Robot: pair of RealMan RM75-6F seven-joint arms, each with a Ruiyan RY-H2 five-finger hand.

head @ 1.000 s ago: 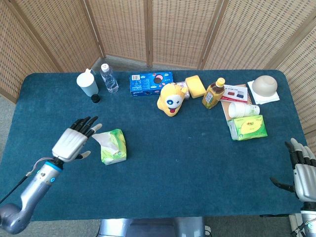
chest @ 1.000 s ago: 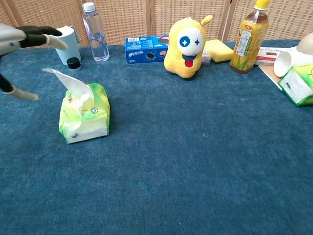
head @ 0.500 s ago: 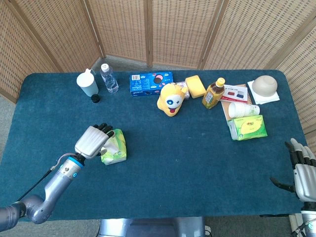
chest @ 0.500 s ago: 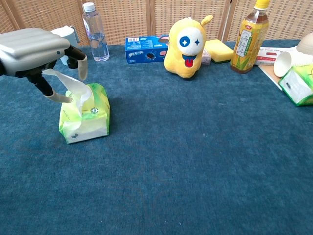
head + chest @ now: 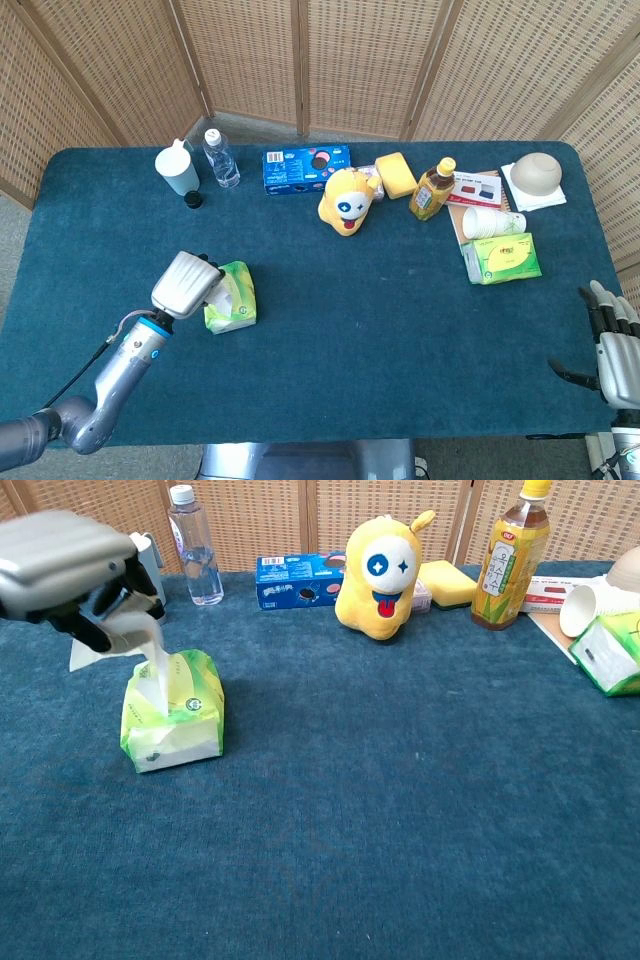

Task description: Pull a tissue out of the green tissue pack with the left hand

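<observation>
Left hand point(image 5: 65, 565), silver-backed with dark fingers, sits over the near-left part of the blue table point(image 5: 330, 300) and grasps a white tissue point(image 5: 145, 645); the chest view is blurred there, so exactly which fingers pinch it is hard to make out. That tissue stretches in a thin strip from the hand down into the top slot of the green tissue pack point(image 5: 172, 715), which lies flat on the cloth just right of and below the hand. Along the far edge, moving rightward, stand a pale lidded cup point(image 5: 177, 170), a small dark bottle cap point(image 5: 193, 200) and a clear water bottle point(image 5: 221, 158), then a blue cookie box point(image 5: 305, 168), a yellow plush toy point(image 5: 347, 200), a yellow sponge point(image 5: 397, 174) and a bottle of amber drink point(image 5: 431, 190). Further right lie a red-and-white booklet point(image 5: 478, 187), a tipped paper cup point(image 5: 492, 221), a second green pack point(image 5: 502, 259) and a beige bowl point(image 5: 535, 173) on a white napkin. At the near-right table edge, well apart from everything, the right hand point(image 5: 615, 345) hovers open with fingers spread, holding nothing.
</observation>
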